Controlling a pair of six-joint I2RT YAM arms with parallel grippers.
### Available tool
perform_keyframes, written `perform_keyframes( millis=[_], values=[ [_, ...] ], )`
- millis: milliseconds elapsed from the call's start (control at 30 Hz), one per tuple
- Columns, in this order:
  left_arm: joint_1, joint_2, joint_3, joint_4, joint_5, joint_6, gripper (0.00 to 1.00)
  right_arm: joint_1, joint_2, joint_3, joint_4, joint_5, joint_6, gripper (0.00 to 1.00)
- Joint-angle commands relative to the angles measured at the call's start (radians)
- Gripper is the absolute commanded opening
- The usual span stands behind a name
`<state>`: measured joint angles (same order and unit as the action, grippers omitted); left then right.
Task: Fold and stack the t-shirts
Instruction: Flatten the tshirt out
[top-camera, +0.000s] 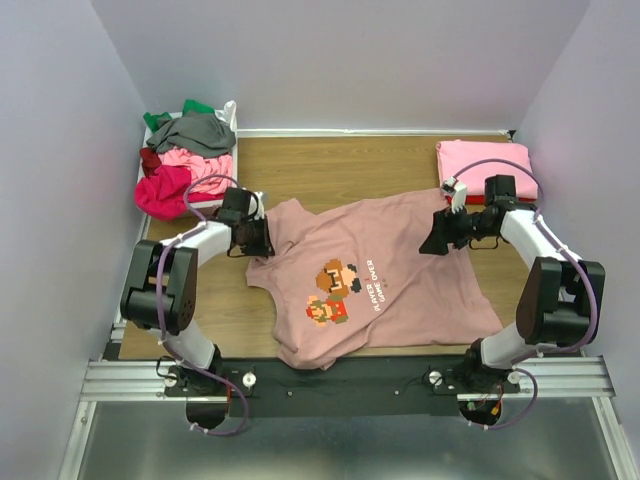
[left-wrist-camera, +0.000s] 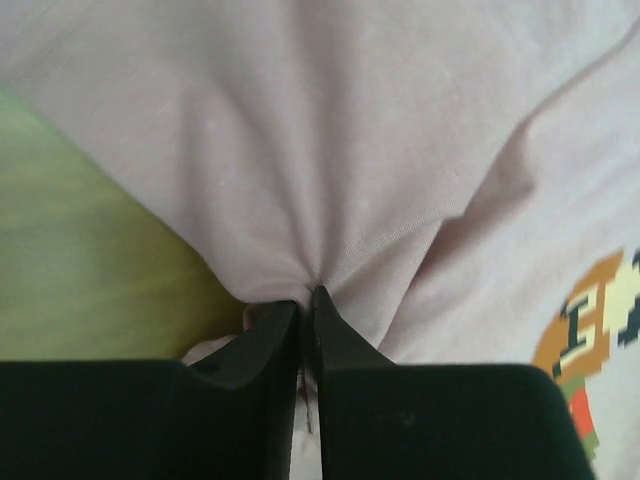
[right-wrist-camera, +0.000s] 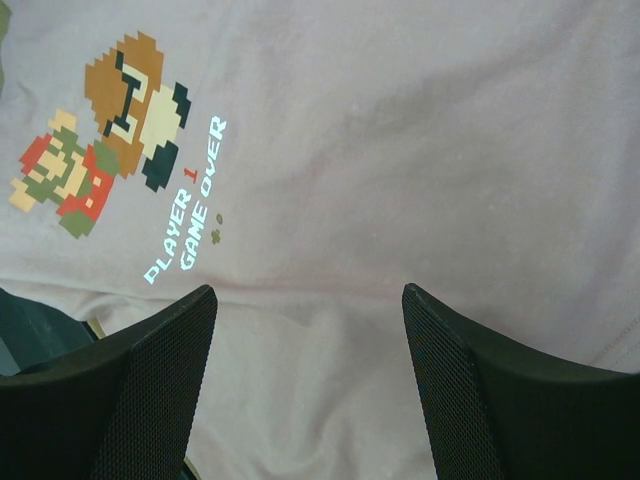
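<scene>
The dusty-pink t-shirt (top-camera: 390, 300), soft matte knit with a blocky pixel-art print and white lettering, lies spread and lightly rumpled across the middle of the wooden table (top-camera: 330, 165), its near hem at the front edge. Bare wood shows behind it, between a loose heap of t-shirts (top-camera: 185, 160) far left and a folded bright pink t-shirt (top-camera: 485, 160) far right. The left gripper (left-wrist-camera: 308, 298) pinches the shirt's left edge, jaws together, creases fanning from the tips; the right gripper (right-wrist-camera: 310, 300) hangs over its right side, jaws wide apart, holding nothing.
</scene>
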<state>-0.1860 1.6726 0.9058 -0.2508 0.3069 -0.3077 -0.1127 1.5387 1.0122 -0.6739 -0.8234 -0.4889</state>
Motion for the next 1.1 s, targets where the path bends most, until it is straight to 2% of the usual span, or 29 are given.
perform_keyframes(
  millis=[0,100,233,433,533,733,1067],
  values=[
    [-0.009,-0.112,-0.053,-0.018,0.002,-0.008,0.33,-0.005,-0.028,-0.014,0.010,-0.026,0.004,0.81],
    [0.009,-0.177,-0.042,-0.022,-0.089,-0.025,0.52,-0.005,-0.031,-0.017,0.010,-0.031,0.004,0.81],
    [0.063,-0.198,0.013,-0.004,-0.112,-0.045,0.53,-0.005,-0.034,-0.017,0.010,-0.037,0.004,0.81],
    [0.111,-0.130,0.079,0.031,-0.115,-0.070,0.51,-0.005,-0.037,-0.017,0.010,-0.036,0.003,0.81],
    [0.109,-0.079,0.099,0.033,-0.147,-0.076,0.48,-0.007,-0.038,-0.018,0.011,-0.037,0.003,0.82],
    [0.105,-0.021,0.111,0.059,-0.212,-0.080,0.48,-0.005,-0.034,-0.017,0.010,-0.039,0.001,0.82],
    [0.056,0.076,0.162,0.077,-0.397,-0.088,0.47,-0.005,-0.026,-0.017,0.008,-0.039,0.003,0.82]
  ],
)
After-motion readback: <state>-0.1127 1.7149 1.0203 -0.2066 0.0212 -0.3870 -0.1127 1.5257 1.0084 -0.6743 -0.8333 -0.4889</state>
